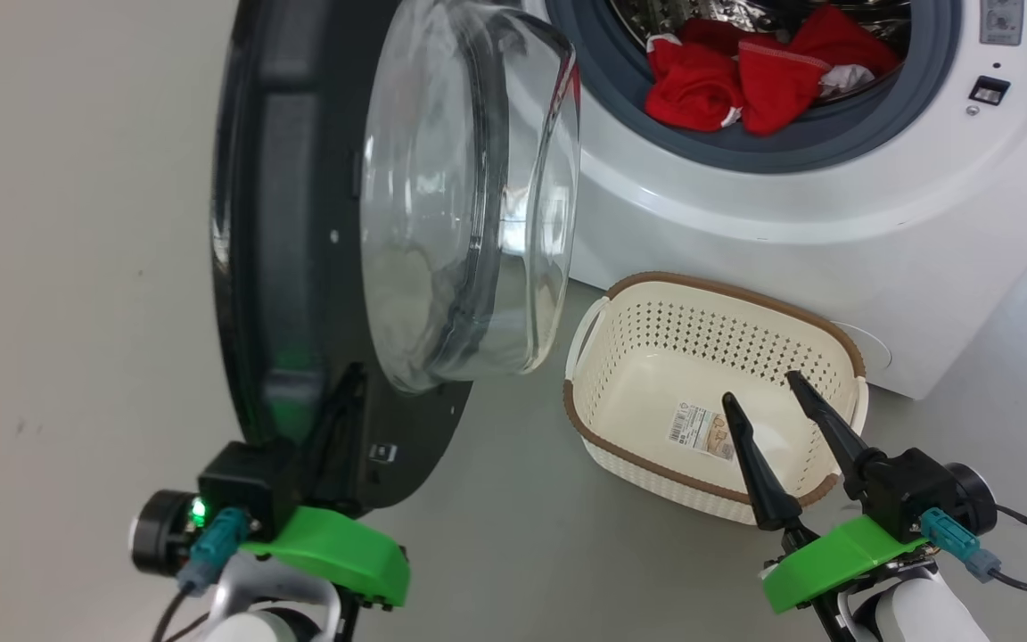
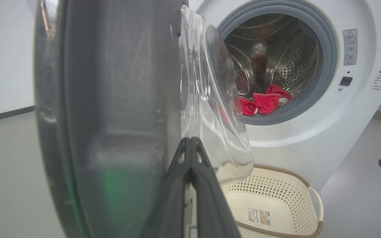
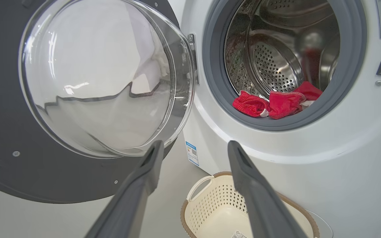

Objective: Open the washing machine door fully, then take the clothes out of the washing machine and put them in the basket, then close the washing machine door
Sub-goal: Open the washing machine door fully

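A: Washing machine door (image 1: 291,223) swung wide. Left gripper (image 2: 190,142) pinched closed, tips at its lower inner rim.
B: Right gripper (image 1: 759,386) spread, over the basket (image 1: 701,339). Clothes (image 1: 772,85) lie up ahead in the washing machine (image 1: 790,205) mouth. Right arm looks nearer.

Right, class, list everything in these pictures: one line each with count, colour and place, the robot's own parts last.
White boxy front-loading washing machine: one, white, behind the basket.
Round black-rimmed door with clear glass bowl: one, black, swung open left of the drum.
Red fabric clothes with white trim: a few, red, at the drum's front lip.
Cream perforated plastic basket with brown rim: one, cream, on the floor before the machine.
Left gripper: one, dark, shut, at the door's lower edge.
Right gripper: one, dark, open, over the basket.
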